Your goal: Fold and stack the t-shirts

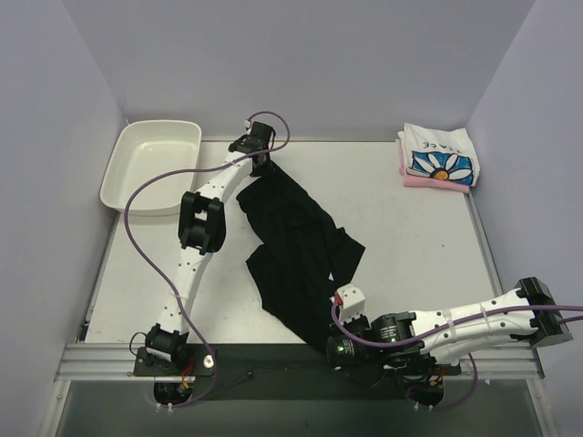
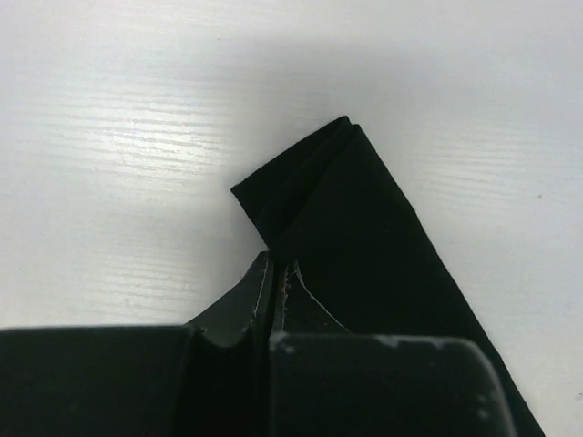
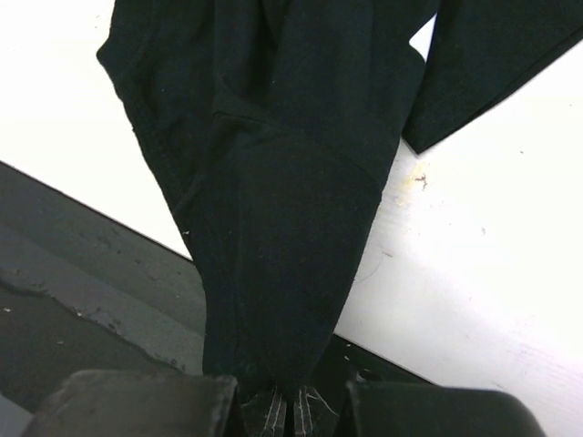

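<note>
Both my claws are clenched on the black t-shirt (image 1: 296,246): the left claw (image 2: 276,282) pinches a folded corner near the tabletop's (image 1: 410,264) far edge, the right claw (image 3: 290,408) grips the bunched end at the near edge, and the cloth lies rumpled on a diagonal between them. Soft, light and limp, it will sag wherever unsupported, so I judge corners and hems the best holds. The daisy-print t-shirt (image 1: 440,157) lies folded on the pink t-shirt (image 1: 428,181) in the far right corner.
</note>
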